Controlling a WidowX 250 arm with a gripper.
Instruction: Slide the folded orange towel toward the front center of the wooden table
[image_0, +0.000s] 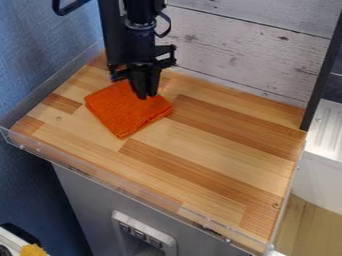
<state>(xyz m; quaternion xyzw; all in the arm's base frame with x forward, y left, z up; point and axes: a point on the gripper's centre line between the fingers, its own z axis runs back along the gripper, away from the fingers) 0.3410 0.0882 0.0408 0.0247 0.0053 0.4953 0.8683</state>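
Whitewashed boards (240, 52) stand behind one striped wooden desk (207, 150), with a blue wall (37, 55) at the left. One folded orange cloth (119, 111) lies on the desk's rear left part, nearly as long as it is wide, set diagonally, one corner pointing toward the front edge. One black gripper (145, 95) points down over the cloth's rear right part; whether its jaws are spread or pinching fabric cannot be told.
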